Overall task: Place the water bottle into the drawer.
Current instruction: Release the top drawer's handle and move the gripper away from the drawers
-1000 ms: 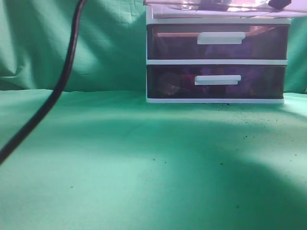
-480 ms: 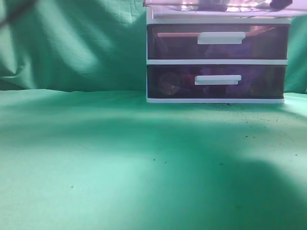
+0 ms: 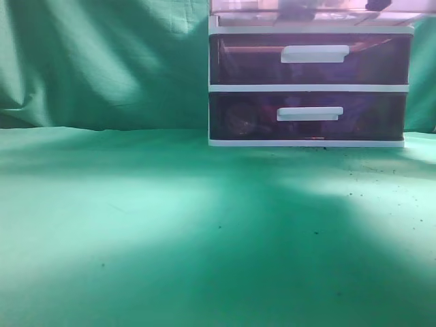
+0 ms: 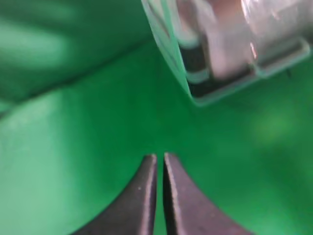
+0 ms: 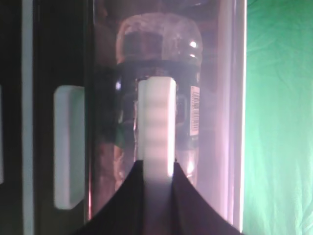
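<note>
In the right wrist view the water bottle [image 5: 159, 34] lies inside the drawer [image 5: 215, 122], seen through its translucent purple-red front. My right gripper [image 5: 157, 169] is shut on the drawer's white bar handle [image 5: 156, 117]. In the exterior view only the lower strip of the drawer [image 3: 259, 7] shows at the top edge. My left gripper [image 4: 157, 159] is shut and empty above the green cloth, with the drawer unit [image 4: 195, 63] blurred up and to the right of it.
The two lower drawers [image 3: 310, 61] [image 3: 310, 116] are closed, each with a white handle. Green cloth [image 3: 170, 225] covers the table and the back wall. The unit stands at the back right.
The black cable on the left of the exterior view has swung up and out of sight. The top drawer's front has moved back toward the unit. The shadows on the cloth have shifted.
</note>
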Available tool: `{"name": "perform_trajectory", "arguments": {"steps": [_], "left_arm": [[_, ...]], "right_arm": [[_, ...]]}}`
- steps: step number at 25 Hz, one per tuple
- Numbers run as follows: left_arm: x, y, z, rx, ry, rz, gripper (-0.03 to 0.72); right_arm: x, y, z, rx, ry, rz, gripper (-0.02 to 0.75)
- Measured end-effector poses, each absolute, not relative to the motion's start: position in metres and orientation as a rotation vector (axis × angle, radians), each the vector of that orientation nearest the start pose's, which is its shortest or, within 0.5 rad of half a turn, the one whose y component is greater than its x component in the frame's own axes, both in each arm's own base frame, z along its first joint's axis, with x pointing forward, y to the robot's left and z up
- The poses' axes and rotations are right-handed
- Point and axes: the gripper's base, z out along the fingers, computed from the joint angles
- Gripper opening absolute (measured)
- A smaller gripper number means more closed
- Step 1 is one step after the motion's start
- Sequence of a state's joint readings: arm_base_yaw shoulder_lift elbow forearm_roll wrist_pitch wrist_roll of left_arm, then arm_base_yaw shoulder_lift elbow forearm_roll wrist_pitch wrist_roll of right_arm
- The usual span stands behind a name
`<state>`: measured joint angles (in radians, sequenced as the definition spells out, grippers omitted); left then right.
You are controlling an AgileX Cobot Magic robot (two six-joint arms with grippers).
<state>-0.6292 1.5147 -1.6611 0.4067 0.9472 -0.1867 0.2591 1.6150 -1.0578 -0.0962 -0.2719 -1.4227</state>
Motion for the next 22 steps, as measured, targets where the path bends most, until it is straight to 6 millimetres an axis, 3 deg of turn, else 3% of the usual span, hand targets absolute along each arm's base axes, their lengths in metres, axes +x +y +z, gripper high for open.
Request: {"name": "perform_trajectory", "arguments": {"steps": [5,10,14,22], "left_arm": [[0.233,-0.144,0.395,0.612,2.193,-0.049,0.0],[0.19,-0.12,0.38,0.588,2.183,-0.165,0.0],[0.173,-0.109,0.383,0.572,2.151,-0.193,0.0],[0.17,-0.107,0.386,0.563,2.13,-0.212,0.0]], "right_arm": [[0.39,0.099,0.292,-1.451,1.167,-0.892,0.1],[0.411,0.102,0.289,-1.443,1.163,-0.904,0.1],[0.416,0.103,0.288,-1.439,1.159,-0.906,0.1],[0.425,0.104,0.288,-1.436,1.157,-0.915,0.1]]}}
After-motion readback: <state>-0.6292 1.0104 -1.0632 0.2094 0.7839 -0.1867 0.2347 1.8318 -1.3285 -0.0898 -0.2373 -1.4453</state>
